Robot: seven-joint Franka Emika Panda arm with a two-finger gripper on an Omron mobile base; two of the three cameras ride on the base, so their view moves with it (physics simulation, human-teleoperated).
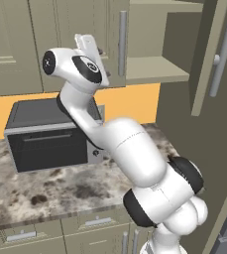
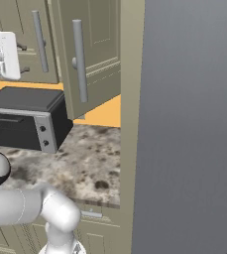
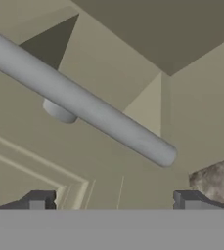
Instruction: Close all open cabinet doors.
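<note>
A tall grey-beige cabinet door [image 1: 211, 54] [image 2: 95, 49] swings wide open, its silver bar handle [image 1: 223, 57] [image 2: 78, 59] facing out. Beside it the cabinet's bare shelf [image 1: 154, 67] shows. The neighbouring door [image 1: 112, 39] [image 2: 35, 30] lies about flush with the cabinet front. My gripper [image 1: 105, 62] [image 2: 23, 58] is raised just in front of that door, left of its handle [image 1: 122, 42] [image 2: 40, 42]. In the hand view the gripper [image 3: 113, 202] is open with nothing between its fingertips [image 3: 37, 200]. The handle [image 3: 84, 105] crosses diagonally close ahead, over the door panel [image 3: 45, 161].
A black toaster oven [image 1: 50, 139] [image 2: 26, 119] stands on the speckled stone counter [image 1: 45, 191] [image 2: 90, 163] below the cabinets. A tall grey panel [image 2: 189, 124] walls off the right side. Base drawers [image 1: 21, 235] run under the counter edge.
</note>
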